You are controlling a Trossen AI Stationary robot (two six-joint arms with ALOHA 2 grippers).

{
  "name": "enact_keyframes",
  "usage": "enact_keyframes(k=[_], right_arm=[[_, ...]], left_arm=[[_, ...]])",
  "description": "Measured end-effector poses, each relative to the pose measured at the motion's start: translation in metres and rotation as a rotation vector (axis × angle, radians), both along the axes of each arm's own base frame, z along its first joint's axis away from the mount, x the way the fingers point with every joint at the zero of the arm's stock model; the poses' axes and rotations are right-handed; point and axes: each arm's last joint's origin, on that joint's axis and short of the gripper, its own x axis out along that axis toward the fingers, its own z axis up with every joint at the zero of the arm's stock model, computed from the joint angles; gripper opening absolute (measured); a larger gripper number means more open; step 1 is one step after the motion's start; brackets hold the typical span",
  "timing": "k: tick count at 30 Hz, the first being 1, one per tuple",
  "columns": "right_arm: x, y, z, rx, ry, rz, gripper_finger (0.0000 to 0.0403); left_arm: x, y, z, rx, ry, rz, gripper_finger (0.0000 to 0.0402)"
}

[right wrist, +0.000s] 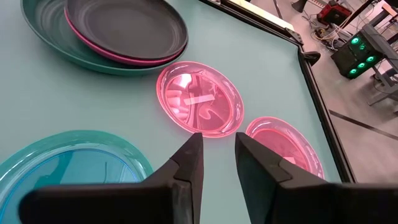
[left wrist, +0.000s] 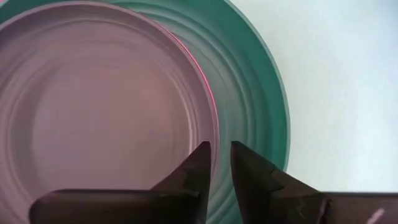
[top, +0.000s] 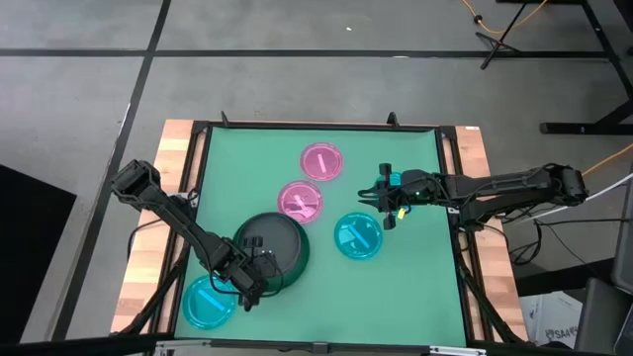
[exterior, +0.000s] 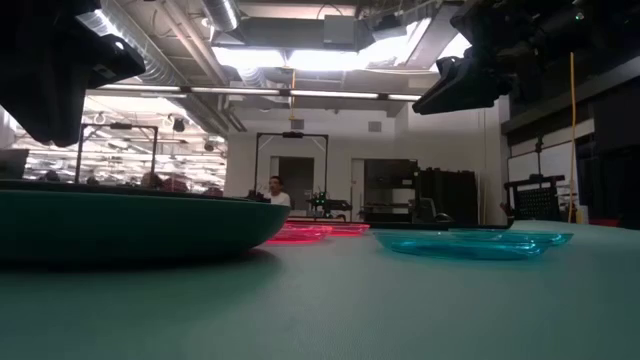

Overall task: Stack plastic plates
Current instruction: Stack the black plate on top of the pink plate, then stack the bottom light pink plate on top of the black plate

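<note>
A stack stands on the green mat: a large dark green plate (top: pixel 300 259), a medium pink plate whose rim (right wrist: pixel 106 53) peeks out, and a dark plate (right wrist: pixel 124 25) on top. My left gripper (top: pixel 255 277) hovers over the stack's near edge. Its fingers are narrowly open above the medium plates' rim (left wrist: pixel 211 106). Two small translucent pink plates (top: pixel 300 201) (top: pixel 322 161) and three cyan ones (top: pixel 358 235) (top: pixel 210 302) lie flat on the mat. My right gripper (top: pixel 381 203) hangs narrowly open and empty above the mat, between the right-hand cyan plate and the pink plates.
A raised dark frame (top: pixel 450 198) borders the mat, with wooden strips outside it. Bare mat lies along the right side (top: pixel 420 277) and the far left corner (top: pixel 237 158). A person (exterior: pixel 275 190) sits far off in the room behind the table.
</note>
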Motion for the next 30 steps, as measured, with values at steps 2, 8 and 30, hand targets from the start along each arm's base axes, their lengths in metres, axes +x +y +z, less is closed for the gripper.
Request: enact_keyframes(k=[2,8,30], right_arm=[[0.0,0.0,0.0,0.0,0.0,0.0,0.0083],[0.0,0.0,0.0,0.0,0.0,0.0,0.0083],[0.0,0.0,0.0,0.0,0.0,0.0,0.0083]], left_arm=[[0.0,0.0,0.0,0.001,0.001,0.001,0.0064],[-0.001,0.001,0.0,0.012,0.004,0.003,0.0089],[0.023,0.04,0.011,-0.176,0.076,0.102,0.011]])
